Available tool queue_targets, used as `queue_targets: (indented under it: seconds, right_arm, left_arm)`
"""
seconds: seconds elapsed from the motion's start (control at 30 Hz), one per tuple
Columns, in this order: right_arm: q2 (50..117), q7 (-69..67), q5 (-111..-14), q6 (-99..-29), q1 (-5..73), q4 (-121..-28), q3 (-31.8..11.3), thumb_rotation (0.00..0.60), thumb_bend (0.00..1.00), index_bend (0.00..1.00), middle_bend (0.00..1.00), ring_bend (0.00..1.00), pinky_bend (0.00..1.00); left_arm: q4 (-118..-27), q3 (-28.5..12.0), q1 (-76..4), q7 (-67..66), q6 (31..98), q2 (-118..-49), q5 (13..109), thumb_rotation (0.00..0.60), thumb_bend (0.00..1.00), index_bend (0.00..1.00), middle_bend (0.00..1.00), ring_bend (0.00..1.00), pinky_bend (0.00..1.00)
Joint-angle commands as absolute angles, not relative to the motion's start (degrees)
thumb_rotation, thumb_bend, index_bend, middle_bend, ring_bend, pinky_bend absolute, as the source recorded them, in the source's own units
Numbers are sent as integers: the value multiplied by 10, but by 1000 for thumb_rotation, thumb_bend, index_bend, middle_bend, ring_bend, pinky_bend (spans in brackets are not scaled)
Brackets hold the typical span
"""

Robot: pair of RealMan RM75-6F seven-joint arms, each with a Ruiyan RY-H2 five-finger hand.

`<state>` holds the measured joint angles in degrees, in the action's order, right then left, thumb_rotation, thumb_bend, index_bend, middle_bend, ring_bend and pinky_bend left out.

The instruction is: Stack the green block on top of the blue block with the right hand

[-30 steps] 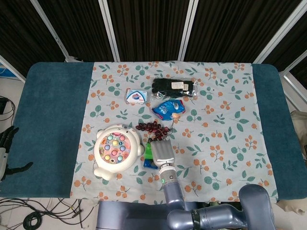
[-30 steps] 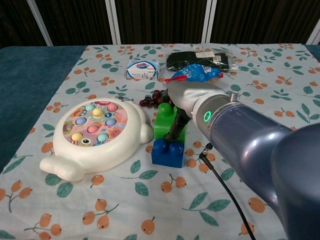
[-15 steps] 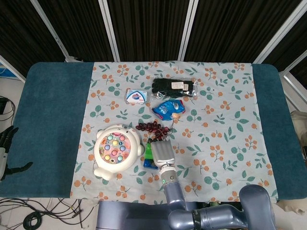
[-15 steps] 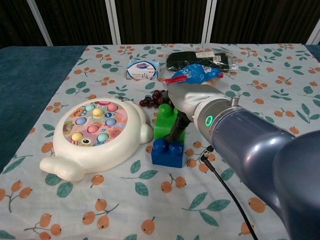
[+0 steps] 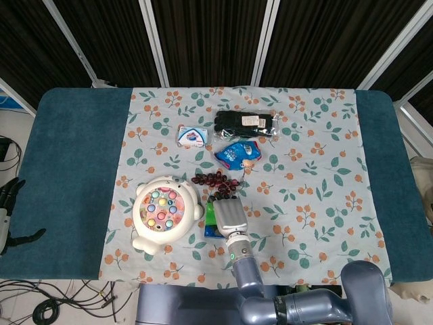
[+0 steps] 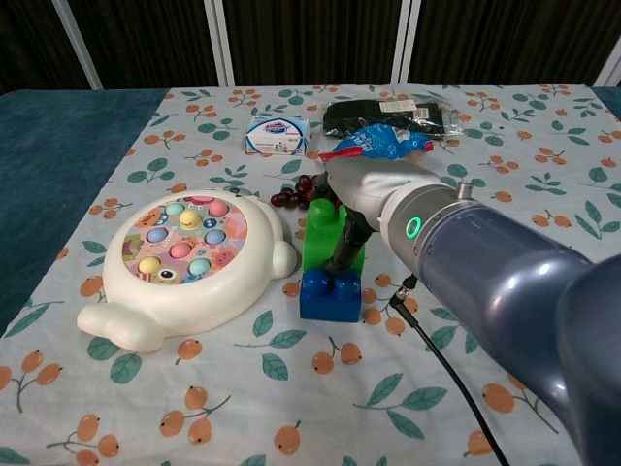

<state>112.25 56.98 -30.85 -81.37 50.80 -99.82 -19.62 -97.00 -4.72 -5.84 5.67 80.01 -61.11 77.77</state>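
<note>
Right hand [image 6: 374, 199] letting go of green block [image 6: 325, 238]

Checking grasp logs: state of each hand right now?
Left hand: open and empty, at the frame edge.
Right hand: letting go of the green block, over the blue block.

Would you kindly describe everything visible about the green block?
The green block is a glossy plastic toy brick with round studs on top. It stands upright, being released by the right hand, just behind and above the blue block; whether it rests on it is unclear. It sits right of the white fishing toy.
</note>
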Motion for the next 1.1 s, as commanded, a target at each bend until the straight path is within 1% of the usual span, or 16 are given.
queue_targets:
  seconds: [0.03, 0.13, 0.2, 0.43, 0.53, 0.63, 0.73, 0.8, 0.9, 0.93, 1.1]
  right_arm:
    - [1120, 568, -311, -815, 507, -1000, -196, 600, 278, 107, 105, 120, 242]
    - [1115, 571, -313, -818, 506, -1005, -194, 600, 254, 33, 42, 59, 229]
    - [1110, 573, -313, -820, 504, -1011, -193, 600, 242, 6, 19, 39, 227]
    - [1080, 576, -322, -837, 491, -1050, -182, 600, 233, 0, 0, 33, 227]
    - [1039, 571, -348, -848, 474, -1082, -166, 600, 233, 0, 0, 33, 226]
    - [982, 549, -385, -854, 447, -1113, -143, 600, 230, 0, 0, 33, 226]
    - [929, 516, -424, -853, 419, -1132, -119, 600, 188, 0, 0, 33, 226]
    - [884, 475, -466, -853, 391, -1141, -94, 600, 148, 0, 0, 29, 226]
    - [829, 414, -521, -851, 353, -1143, -60, 600, 104, 0, 0, 9, 226]
    - [806, 387, -546, -852, 337, -1140, -46, 600, 98, 0, 0, 6, 224]
    - [735, 304, -624, -869, 275, -1110, 7, 600, 78, 0, 0, 0, 206]
  left_arm:
    - [-970, -48, -58, 57, 801, -611, 777, 600, 0, 0, 0, 0, 0]
    - [-970, -48, -58, 56, 801, -612, 777, 600, 0, 0, 0, 0, 0]
    - [-969, -48, -58, 55, 802, -612, 778, 600, 0, 0, 0, 0, 0]
    - [-969, -47, -58, 54, 802, -612, 778, 600, 0, 0, 0, 0, 0]
    - [-968, -47, -57, 53, 803, -613, 778, 600, 0, 0, 0, 0, 0]
    - [-966, -47, -57, 51, 805, -613, 781, 600, 0, 0, 0, 0, 0]
    - [-964, -46, -57, 49, 807, -615, 784, 600, 0, 0, 0, 0, 0]
    - [-962, -45, -56, 44, 810, -616, 787, 600, 0, 0, 0, 0, 0]
    - [-959, -44, -55, 36, 814, -618, 790, 600, 0, 0, 0, 0, 0]
    - [-958, -44, -55, 32, 816, -619, 790, 600, 0, 0, 0, 0, 0]
    - [-953, -43, -53, 14, 823, -625, 794, 600, 0, 0, 0, 0, 0]
